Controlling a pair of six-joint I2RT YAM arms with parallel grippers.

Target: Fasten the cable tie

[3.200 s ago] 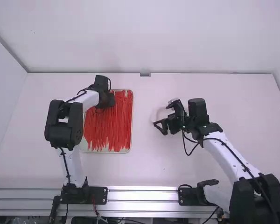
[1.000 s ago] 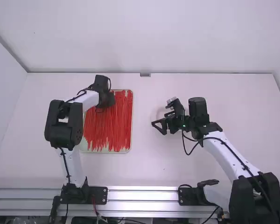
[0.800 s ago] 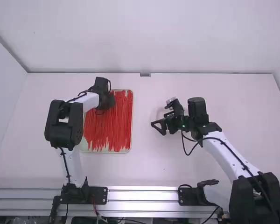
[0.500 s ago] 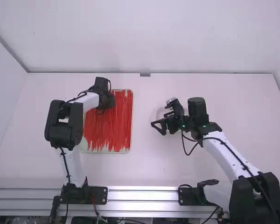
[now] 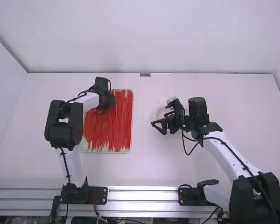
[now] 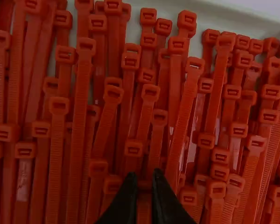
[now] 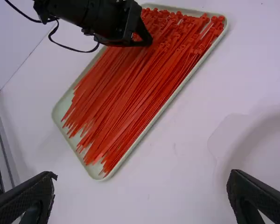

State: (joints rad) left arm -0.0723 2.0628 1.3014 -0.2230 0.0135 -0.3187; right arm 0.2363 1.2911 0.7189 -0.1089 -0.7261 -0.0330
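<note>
Remote inspection, both arms at the white table (image 5: pixel 233 93).

**Work item.** The red cable ties (image 5: pixel 109 123) lie in a loose pile on a pale tray (image 5: pixel 107 152) on the left half of the table. Their straps run lengthwise along the tray. In the left wrist view the square heads (image 6: pixel 114 93) are crowded at several levels and overlap one another.

**Left arm.** I find the left gripper (image 5: pixel 105 99) down on the far end of the pile, at the head end. Its fingertips (image 6: pixel 130 186) are drawn close together. They are closed on one cable tie (image 6: pixel 144 200), which fills the narrow gap between them. This tie lies in the pile among its neighbours. In the right wrist view the left gripper (image 7: pixel 147 39) points down into the ties (image 7: pixel 130 93) near the tray's far corner.

**Right arm.** The right gripper (image 5: pixel 161 126) hangs above bare table to the right of the tray, well apart from it, and faces towards it. Its fingers (image 7: pixel 30 193) are spread wide with nothing between them. Below the right gripper (image 7: pixel 142 200) I see the table (image 7: pixel 200 140) and, beyond that, the tray's near rim (image 7: pixel 60 112).
</note>
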